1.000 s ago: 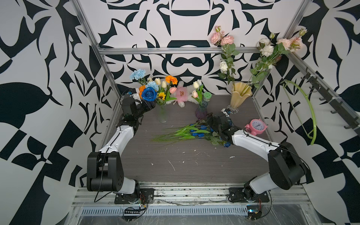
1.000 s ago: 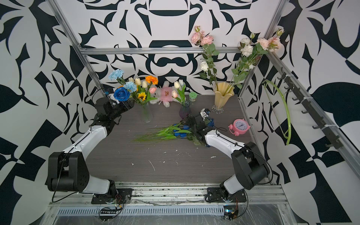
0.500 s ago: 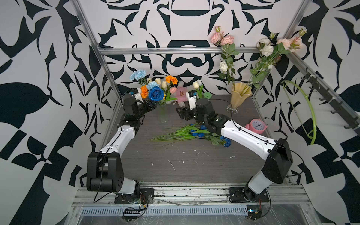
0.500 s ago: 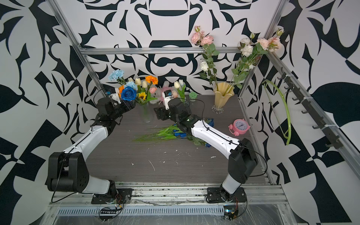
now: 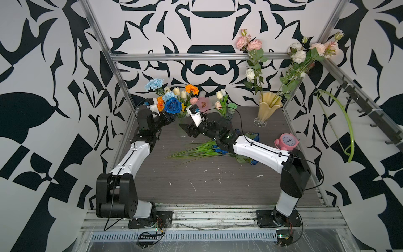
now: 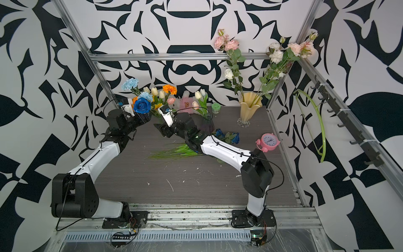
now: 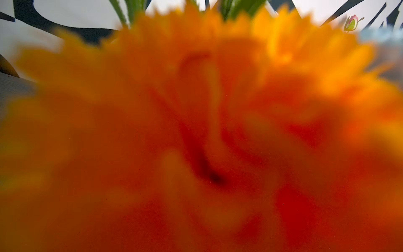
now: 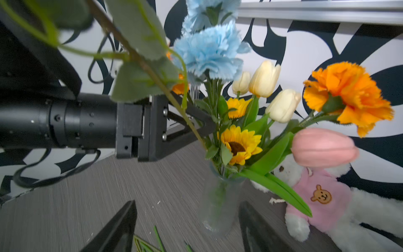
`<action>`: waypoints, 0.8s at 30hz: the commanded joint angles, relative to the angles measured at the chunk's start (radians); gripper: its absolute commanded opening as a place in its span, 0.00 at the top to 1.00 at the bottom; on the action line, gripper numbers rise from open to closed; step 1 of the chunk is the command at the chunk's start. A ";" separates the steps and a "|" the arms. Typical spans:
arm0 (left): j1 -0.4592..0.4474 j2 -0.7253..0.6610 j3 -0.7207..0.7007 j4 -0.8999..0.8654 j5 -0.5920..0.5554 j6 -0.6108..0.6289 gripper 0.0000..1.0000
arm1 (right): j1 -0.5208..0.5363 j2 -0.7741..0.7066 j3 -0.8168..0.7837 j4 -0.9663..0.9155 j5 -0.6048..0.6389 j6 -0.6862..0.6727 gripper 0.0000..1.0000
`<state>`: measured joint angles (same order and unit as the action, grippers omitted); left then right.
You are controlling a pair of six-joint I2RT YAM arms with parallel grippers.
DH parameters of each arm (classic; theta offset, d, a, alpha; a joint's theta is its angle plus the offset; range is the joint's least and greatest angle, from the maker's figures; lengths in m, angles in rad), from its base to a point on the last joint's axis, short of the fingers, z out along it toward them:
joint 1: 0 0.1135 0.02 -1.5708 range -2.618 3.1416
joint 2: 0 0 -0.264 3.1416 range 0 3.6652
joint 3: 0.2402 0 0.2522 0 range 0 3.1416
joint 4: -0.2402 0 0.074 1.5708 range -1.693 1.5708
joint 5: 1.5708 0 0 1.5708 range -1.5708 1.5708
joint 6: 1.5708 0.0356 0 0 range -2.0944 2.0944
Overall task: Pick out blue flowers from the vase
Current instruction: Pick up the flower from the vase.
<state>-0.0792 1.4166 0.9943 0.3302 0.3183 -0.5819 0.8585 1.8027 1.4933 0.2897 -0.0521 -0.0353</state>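
A clear glass vase [image 8: 218,207] at the back left holds a mixed bouquet. A deep-blue rose [image 5: 173,105] [image 6: 142,105] leans out over my left gripper [image 5: 171,117] [image 6: 146,117]. Its brown stem [image 8: 165,91] crosses that gripper's fingers [image 8: 196,122]; I cannot see any grip on it. The left wrist view is filled by a blurred orange bloom. Pale-blue carnations [image 5: 154,84] [image 8: 209,54] stand in the bouquet. My right gripper [image 5: 186,129] [image 8: 187,229] is open, with the vase's base just ahead between its fingers. Blue tulips [image 5: 196,150] and blue roses [image 6: 235,137] lie on the table.
A plush bear in pink [image 5: 204,104] lies behind the vase, beside a small dark vase of cream tulips [image 5: 226,117]. A yellow vase [image 5: 267,109] with pink and white flowers stands at the back right, a pink alarm clock [image 5: 286,140] before it.
My right arm has swung from the pile of flowers on the table leftward up to the clear vase. The left gripper and the blue rose above it have shifted slightly right.
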 commanded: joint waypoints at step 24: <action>-0.005 -0.027 0.000 -0.029 0.003 0.033 0.23 | 0.008 0.182 0.372 0.229 -0.008 0.061 0.92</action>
<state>-0.0792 1.4090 0.9943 0.3088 0.3176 -0.5678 0.8646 2.0216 1.8194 0.4831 -0.0532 0.0086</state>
